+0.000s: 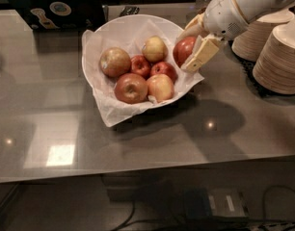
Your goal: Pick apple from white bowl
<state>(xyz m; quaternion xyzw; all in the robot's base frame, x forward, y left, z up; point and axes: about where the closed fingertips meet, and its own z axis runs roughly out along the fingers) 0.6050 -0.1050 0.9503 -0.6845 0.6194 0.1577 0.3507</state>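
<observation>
Progress: the grasp looks done; the pincer (192, 44) is closed on the deep red apple (183, 50), with one cream finger on each side of it.
Apple place: at the right edge of the white bowl (138, 19), over the crinkled paper liner (113, 115); I cannot tell if it is already free of the paper.
Left to do: I judge that lifting the apple up and away from the bowl remains.
Other apples (130, 88): six lie in the bowl, apart from the pincer.
Writing: a dark case (51, 6) at the back of the tabletop (234, 129) carries round stickers and a white label; no word can be read.
Brands: none visible on the stacks of tan paper bowls (282, 57).
</observation>
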